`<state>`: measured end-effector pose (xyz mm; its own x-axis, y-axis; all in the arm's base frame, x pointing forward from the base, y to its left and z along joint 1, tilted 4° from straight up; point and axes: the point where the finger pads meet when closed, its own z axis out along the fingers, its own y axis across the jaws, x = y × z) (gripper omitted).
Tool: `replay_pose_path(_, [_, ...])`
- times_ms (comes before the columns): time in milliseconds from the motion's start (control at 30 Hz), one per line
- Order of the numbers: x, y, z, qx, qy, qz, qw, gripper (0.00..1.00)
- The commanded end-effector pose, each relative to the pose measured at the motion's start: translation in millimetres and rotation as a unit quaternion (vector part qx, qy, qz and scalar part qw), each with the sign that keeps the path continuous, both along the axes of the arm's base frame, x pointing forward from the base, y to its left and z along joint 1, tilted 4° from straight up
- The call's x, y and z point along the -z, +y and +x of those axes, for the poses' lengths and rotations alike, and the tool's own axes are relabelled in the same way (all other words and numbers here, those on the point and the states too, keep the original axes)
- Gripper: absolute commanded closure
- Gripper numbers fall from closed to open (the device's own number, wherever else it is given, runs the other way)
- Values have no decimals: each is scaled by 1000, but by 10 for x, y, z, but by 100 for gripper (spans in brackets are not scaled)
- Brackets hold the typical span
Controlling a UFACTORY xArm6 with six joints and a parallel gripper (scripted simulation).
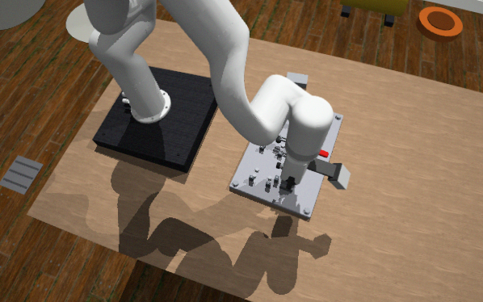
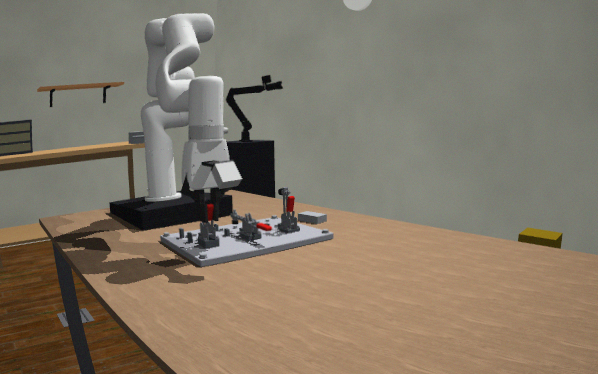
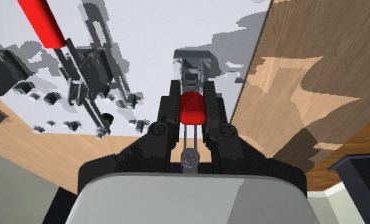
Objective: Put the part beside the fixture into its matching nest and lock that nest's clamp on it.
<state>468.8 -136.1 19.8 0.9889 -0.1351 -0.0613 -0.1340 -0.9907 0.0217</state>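
A wooden table (image 1: 397,169) with a light brown top is seen over a dark plank floor (image 1: 22,105). On the table, a black base plate (image 1: 183,117) is placed near one end. Beside it, a grey fixture plate (image 1: 312,198) is laid flat, and a small grey part (image 1: 297,78) is found just beside the fixture plate's far edge

Wrist view. Gripper (image 3: 192,107) with its black fingers closed on a red clamp handle (image 3: 192,109). Far left, a second red handle (image 3: 41,22) slants above the grey fixture plate (image 3: 151,30); wooden table (image 3: 316,60) at right.
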Motion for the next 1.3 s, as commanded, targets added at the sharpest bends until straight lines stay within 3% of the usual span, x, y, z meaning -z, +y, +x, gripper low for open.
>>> replay_pose_path(0, [-9,-2,5,0,-1,0,1000,100])
replay_pose_path(1267, [-10,3,-34,0,-1,0,1000,100])
